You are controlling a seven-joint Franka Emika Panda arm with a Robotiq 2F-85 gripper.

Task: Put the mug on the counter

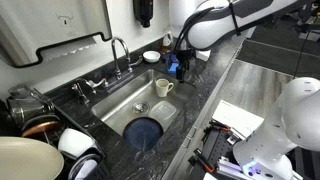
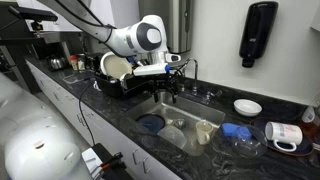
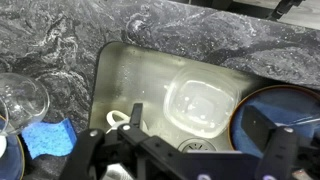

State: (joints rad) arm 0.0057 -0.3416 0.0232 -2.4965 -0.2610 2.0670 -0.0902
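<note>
The small cream-white mug (image 1: pixel 163 87) stands upright inside the steel sink, near the end by the blue sponge; it also shows in an exterior view (image 2: pixel 205 130). In the wrist view only its rim and handle (image 3: pixel 115 120) show at the lower left, partly hidden by my left finger. My gripper (image 3: pixel 200 128) is open and empty, hovering above the sink, its fingers spread over a clear plastic container (image 3: pixel 205 105). It shows in both exterior views (image 1: pixel 181 62) (image 2: pixel 171 80). The dark speckled counter (image 1: pixel 215 75) (image 2: pixel 115 103) (image 3: pixel 80 30) surrounds the sink.
A blue plate (image 1: pixel 146 131) (image 3: pixel 272 120) lies in the sink. A blue sponge (image 3: pixel 50 138), a glass bowl (image 3: pixel 20 95), a white bowl (image 2: pixel 247 106) and a larger cup (image 2: pixel 283 135) sit on the counter. The faucet (image 1: pixel 120 50) and a dish rack (image 2: pixel 120 75) stand nearby.
</note>
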